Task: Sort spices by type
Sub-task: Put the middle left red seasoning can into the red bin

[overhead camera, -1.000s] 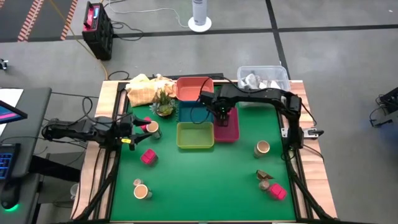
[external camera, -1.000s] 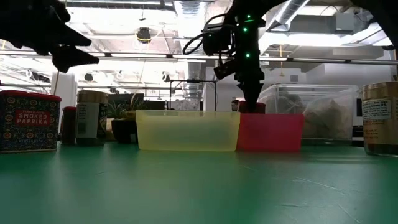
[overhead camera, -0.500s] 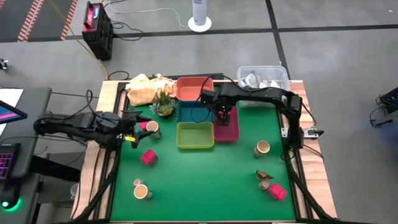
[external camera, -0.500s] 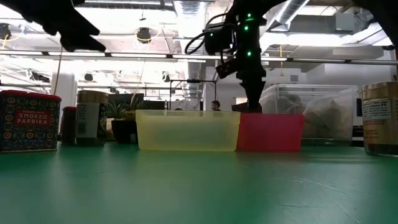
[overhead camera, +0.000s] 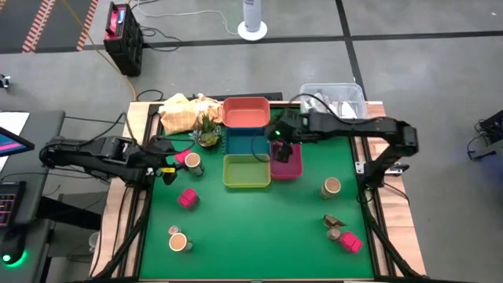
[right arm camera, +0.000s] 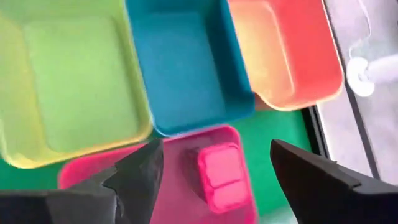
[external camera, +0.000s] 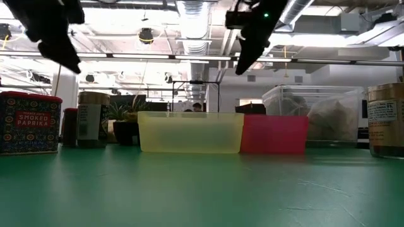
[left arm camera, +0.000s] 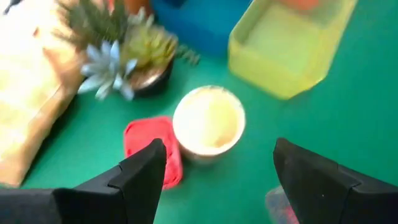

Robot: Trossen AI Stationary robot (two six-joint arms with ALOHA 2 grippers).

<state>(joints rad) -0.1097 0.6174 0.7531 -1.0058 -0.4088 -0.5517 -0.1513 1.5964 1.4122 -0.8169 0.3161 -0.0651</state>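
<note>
My right gripper (overhead camera: 280,148) (right arm camera: 216,146) hangs open above the magenta tray (overhead camera: 288,167), where one magenta block (right arm camera: 219,175) lies flat on the floor. My left gripper (overhead camera: 167,163) (left arm camera: 219,147) hovers open over a tan jar (left arm camera: 208,122) and a magenta block (left arm camera: 153,154) standing side by side on the mat near the potted plant (overhead camera: 207,130). Other spices rest on the mat: a magenta block (overhead camera: 189,198), a jar (overhead camera: 179,241) with a brown lump beside it, a jar (overhead camera: 331,187), brown lumps (overhead camera: 334,223) and a magenta block (overhead camera: 351,242).
Yellow-green tray (overhead camera: 247,170), blue tray (overhead camera: 246,143) and orange tray (overhead camera: 245,112) sit packed together beside the magenta one. A clear bin (overhead camera: 332,97) and a tan cloth (overhead camera: 182,112) lie at the far edge. Open green mat spreads across the near half.
My right gripper has risen straight up out of the magenta tray, and its elbow has drawn back toward the table's right. The magenta block stays lying in that tray. My left arm has pulled back slightly toward the left edge.
</note>
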